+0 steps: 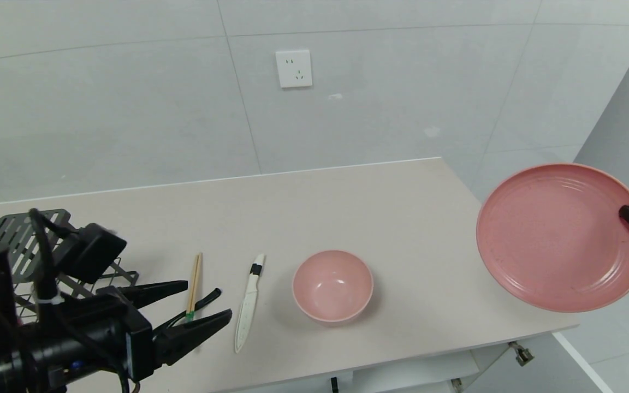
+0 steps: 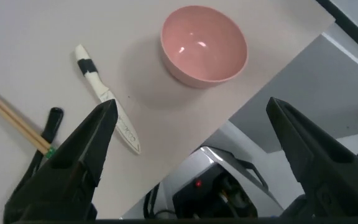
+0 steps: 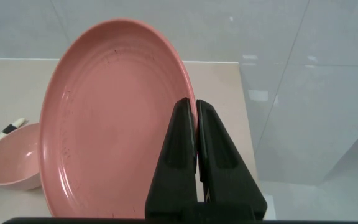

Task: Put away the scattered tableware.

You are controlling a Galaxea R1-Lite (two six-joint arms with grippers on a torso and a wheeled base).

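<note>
Pink plate [image 1: 555, 240] hangs tilted past the right end of the table [image 1: 402, 218], its rim pinched tight by the right gripper [image 3: 195, 106] for carrying. The left gripper [image 1: 208, 298] gapes wide, empty, by the chopsticks [image 1: 194, 281], likely to grab the knife.

A white wall socket [image 1: 294, 68] is set in the grey tiled wall [image 1: 129, 98] at the far side, above a beige countertop [image 1: 402, 218]. A small metal latch [image 1: 521, 353] is seen under the countertop's near right edge.

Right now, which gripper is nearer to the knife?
Left. The left gripper hangs open just beside the knife; the right gripper is well off, beyond the bowl, shut on the rim of the pink plate.
</note>
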